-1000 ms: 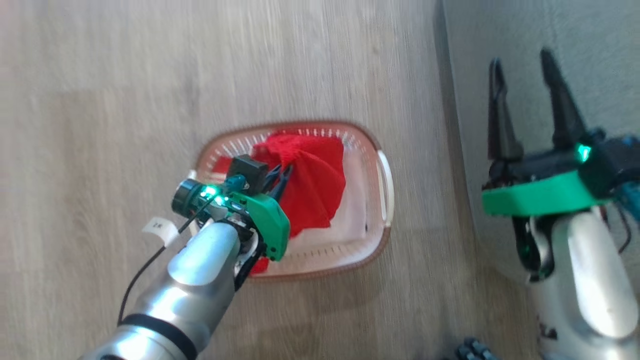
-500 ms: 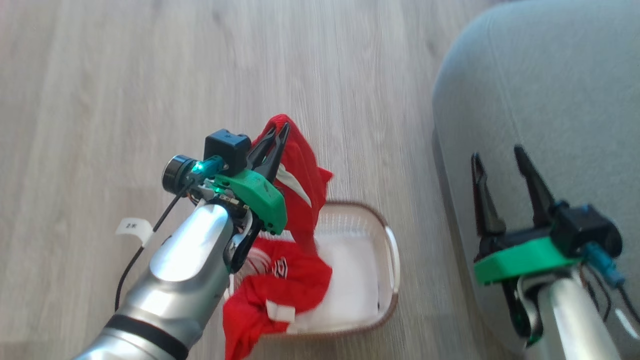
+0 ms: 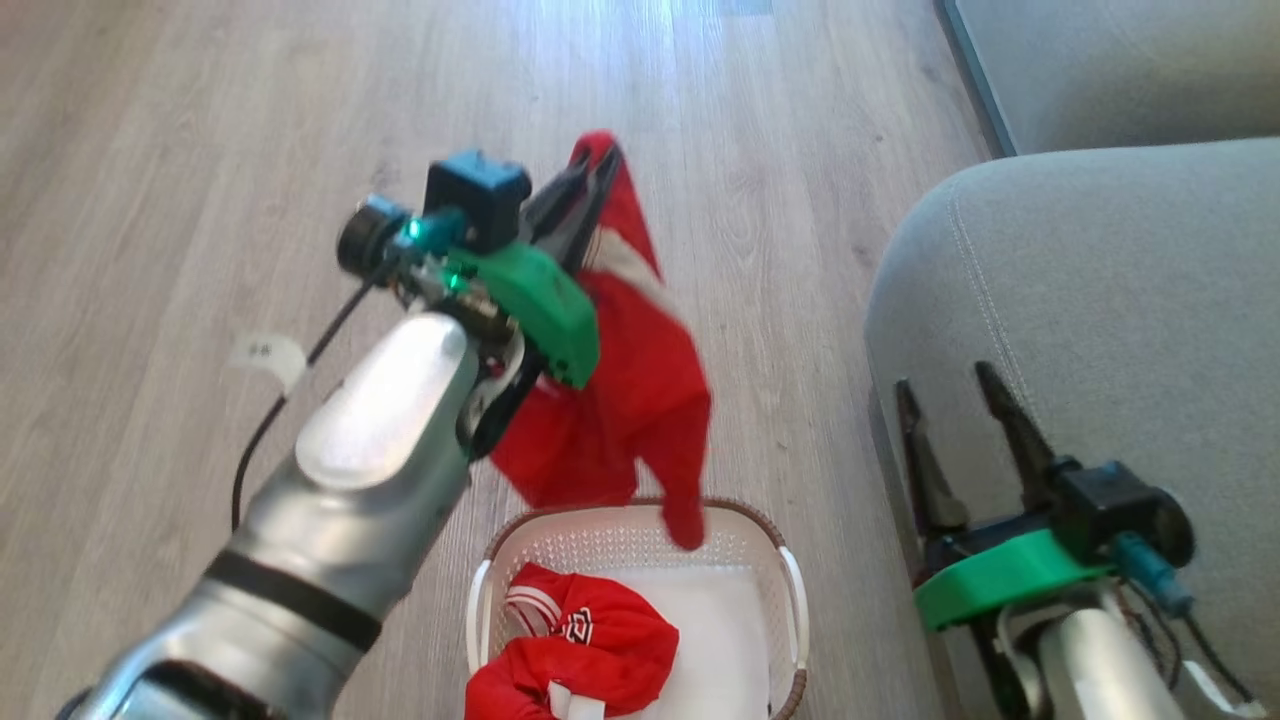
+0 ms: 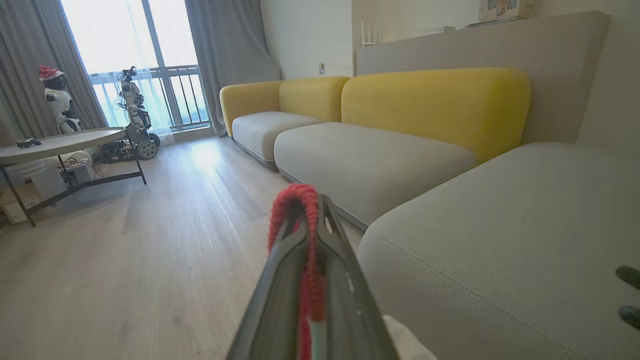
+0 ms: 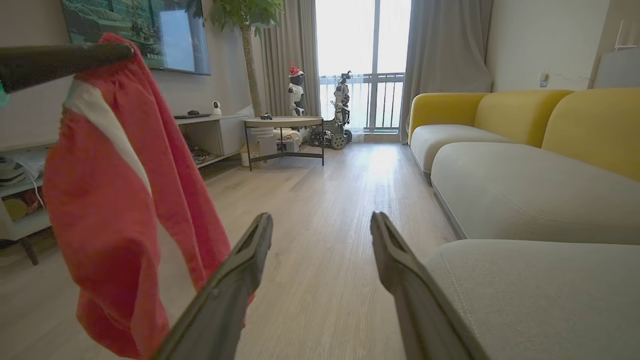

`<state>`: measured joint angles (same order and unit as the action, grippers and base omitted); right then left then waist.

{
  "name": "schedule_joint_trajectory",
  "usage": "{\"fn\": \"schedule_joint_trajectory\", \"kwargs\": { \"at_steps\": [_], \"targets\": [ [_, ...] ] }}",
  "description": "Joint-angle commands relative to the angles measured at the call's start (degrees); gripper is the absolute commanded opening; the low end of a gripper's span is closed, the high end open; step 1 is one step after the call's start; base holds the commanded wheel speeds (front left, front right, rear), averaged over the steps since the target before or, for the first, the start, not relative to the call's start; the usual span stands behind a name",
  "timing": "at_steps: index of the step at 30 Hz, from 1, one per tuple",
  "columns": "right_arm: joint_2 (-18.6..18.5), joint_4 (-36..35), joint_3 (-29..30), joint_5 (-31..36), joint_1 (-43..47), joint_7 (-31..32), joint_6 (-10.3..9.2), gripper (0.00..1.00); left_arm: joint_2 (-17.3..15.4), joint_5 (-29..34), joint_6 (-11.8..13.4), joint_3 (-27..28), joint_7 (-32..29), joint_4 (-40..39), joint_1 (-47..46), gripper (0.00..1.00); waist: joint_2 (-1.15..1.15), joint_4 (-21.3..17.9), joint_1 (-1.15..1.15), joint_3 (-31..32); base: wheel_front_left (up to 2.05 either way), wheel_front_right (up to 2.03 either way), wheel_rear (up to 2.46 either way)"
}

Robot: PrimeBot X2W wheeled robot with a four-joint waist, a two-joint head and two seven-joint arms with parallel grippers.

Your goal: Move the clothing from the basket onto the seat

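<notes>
The left tool [image 3: 598, 165] is raised over the wooden floor [image 3: 200, 150], its fingers pressed together on the top edge of a red garment [image 3: 620, 400]. In the left wrist view that tool [image 4: 306, 202] has a red ribbed band [image 4: 295, 200] pinched between its closed fingers and looping over their tips. The garment hangs free below the grip, with a white stripe running down from the top. In the head view its lowest corner hangs in front of the far rim of the basket [image 3: 600, 545]. The right wrist view shows the garment [image 5: 115, 225] dangling at the left from a dark finger of the left tool [image 5: 65, 57], clear of the floor.

The basket stands on the floor just below, near the bottom edge of the head view. The other garment [image 3: 590, 640] lies crumpled in its left part, with white trim and a small white label showing. The right part of the basket's bottom is bare.

Further right, the right tool [image 3: 940, 378] holds nothing, its two fingers spread apart. They point forward along the near left edge of the seat [image 3: 1100, 300]. In its own view the right tool [image 5: 321, 219] shows floor between the fingers and the seat [image 5: 540, 290] at the lower right. The seat carries no clothing, and the held garment hangs well to its left.
</notes>
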<state>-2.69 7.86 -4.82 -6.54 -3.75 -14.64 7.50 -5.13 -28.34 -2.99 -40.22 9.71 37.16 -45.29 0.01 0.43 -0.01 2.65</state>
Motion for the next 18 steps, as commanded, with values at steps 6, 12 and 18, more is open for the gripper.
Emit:
{"fn": "schedule_joint_trajectory", "kwargs": {
  "at_steps": [6, 12, 18],
  "targets": [
    [-0.2, 0.6, -6.7, -0.2, -2.5, -0.4, -0.01, 1.00, 0.0, 0.0, -0.4, 0.7, -2.5, -2.2, -8.0, 0.00, -0.01, 0.6, 0.01, 0.6, 0.00, 0.00, 0.00],
    [-0.2, 4.7, -10.9, 0.8, -6.9, -0.4, -0.01, 1.00, 1.1, -0.5, -0.7, -0.5, -3.7, -2.4, -10.7, 0.00, -0.01, 1.5, 0.01, 0.6, 0.00, 0.00, 0.00],
    [-0.2, 11.8, -16.4, 1.3, -13.6, -0.4, -0.01, 1.00, 2.0, -1.7, -0.5, -2.4, -3.6, -2.9, -12.9, 0.00, -0.01, 3.2, 0.01, 1.0, 0.00, 0.00, 0.00]
  ]
}}
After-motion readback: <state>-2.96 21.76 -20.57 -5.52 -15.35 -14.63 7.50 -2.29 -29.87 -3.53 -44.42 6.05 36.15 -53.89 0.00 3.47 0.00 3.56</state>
